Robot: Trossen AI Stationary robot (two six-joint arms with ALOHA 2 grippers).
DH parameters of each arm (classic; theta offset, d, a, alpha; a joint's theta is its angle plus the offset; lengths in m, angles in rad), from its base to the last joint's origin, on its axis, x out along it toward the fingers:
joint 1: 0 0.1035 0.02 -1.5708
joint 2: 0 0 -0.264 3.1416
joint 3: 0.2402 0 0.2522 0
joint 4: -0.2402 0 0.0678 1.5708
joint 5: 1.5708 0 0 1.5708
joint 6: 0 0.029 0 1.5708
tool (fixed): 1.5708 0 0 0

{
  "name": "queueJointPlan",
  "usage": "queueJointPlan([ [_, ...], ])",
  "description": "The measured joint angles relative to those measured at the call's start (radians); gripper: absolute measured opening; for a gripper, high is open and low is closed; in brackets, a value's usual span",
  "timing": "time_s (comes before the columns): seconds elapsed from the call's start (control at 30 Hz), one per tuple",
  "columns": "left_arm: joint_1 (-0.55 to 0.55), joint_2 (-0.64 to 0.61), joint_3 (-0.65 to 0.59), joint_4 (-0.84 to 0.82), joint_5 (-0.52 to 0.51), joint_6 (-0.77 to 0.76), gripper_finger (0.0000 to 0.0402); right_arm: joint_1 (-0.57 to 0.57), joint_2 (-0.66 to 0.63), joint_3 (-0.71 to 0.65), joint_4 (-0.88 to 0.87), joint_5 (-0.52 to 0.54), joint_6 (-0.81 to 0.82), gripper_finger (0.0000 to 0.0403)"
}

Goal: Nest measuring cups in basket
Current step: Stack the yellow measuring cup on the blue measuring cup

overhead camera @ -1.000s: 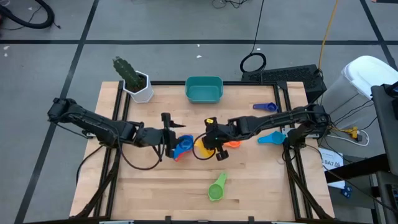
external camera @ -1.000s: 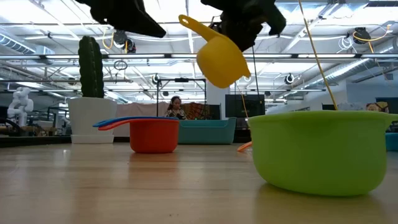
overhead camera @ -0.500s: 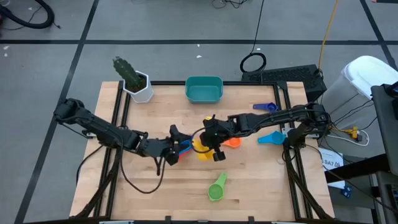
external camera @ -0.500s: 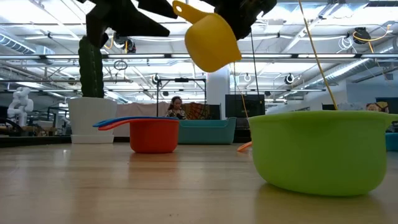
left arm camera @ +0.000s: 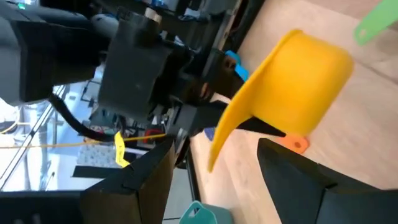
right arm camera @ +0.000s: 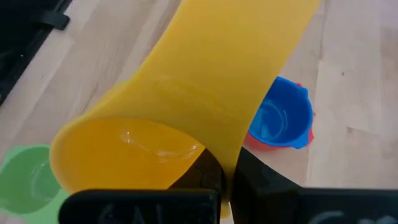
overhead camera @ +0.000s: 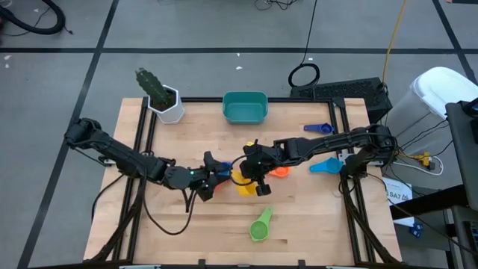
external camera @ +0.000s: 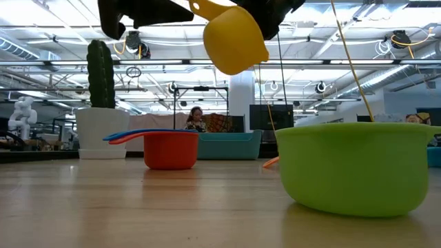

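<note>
Hanging above the bench, yellow cup [overhead camera: 244, 183] is pinched in the right hand [overhead camera: 254, 173], just right of the nested blue-in-red cup [external camera: 170, 147]. Left hand [overhead camera: 211, 177] nearer, part-open, empty.

- Seven measuring cups: yellow [overhead camera: 244, 181], green [overhead camera: 260, 226], orange [overhead camera: 279, 171], light blue [overhead camera: 324, 165], dark blue [overhead camera: 317, 128], and blue nested in red [external camera: 169, 149].
- One teal basket [overhead camera: 245, 108].
- One potted cactus [overhead camera: 160, 95].
- Two arms.
</note>
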State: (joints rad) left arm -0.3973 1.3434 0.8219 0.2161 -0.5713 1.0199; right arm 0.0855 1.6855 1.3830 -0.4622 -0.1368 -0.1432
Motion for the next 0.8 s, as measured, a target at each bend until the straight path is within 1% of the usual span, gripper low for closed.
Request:
queueJointPlan([
  [0.17, 0.005, 0.0, 0.0, -0.004, -0.006, -0.007, 0.0232, 0.001, 0.0, 0.0, 0.028, -0.061, 0.0, 0.0],
  [0.2, 0.008, 0.0, 0.0, -0.005, -0.008, -0.011, 0.0226, 0.001, 0.0, 0.0, 0.034, -0.073, 0.0, 0.0],
  [0.27, 0.013, 0.006, 0.0, -0.001, -0.01, -0.019, 0.0204, 0.001, 0.0, 0.0, 0.041, -0.074, 0.0, 0.0],
  [0.37, 0.016, 0.008, 0.0, -0.005, -0.01, -0.022, 0.014, 0.002, 0.0, 0.0, 0.04, -0.076, 0.001, 0.0],
  [0.5, 0.016, 0.008, 0.0, -0.013, 0.007, -0.063, 0.0027, 0.002, 0.0, 0.0, 0.039, -0.077, 0.0, 0.0],
  [0.53, 0.018, 0.008, 0.0, -0.01, 0.019, -0.079, 0.0015, 0.002, 0.0, 0.0, 0.039, -0.077, 0.0, 0.0],
  [0.7, 0.018, 0.008, 0.0, -0.009, 0.04, -0.115, 0.0005, 0.002, 0.0, 0.0, 0.033, -0.077, 0.0, 0.0],
  [0.8, 0.019, 0.008, 0.0, -0.011, 0.07, -0.134, 0.0008, 0.0, 0.0, -0.001, 0.03, -0.079, -0.001, 0.0],
])
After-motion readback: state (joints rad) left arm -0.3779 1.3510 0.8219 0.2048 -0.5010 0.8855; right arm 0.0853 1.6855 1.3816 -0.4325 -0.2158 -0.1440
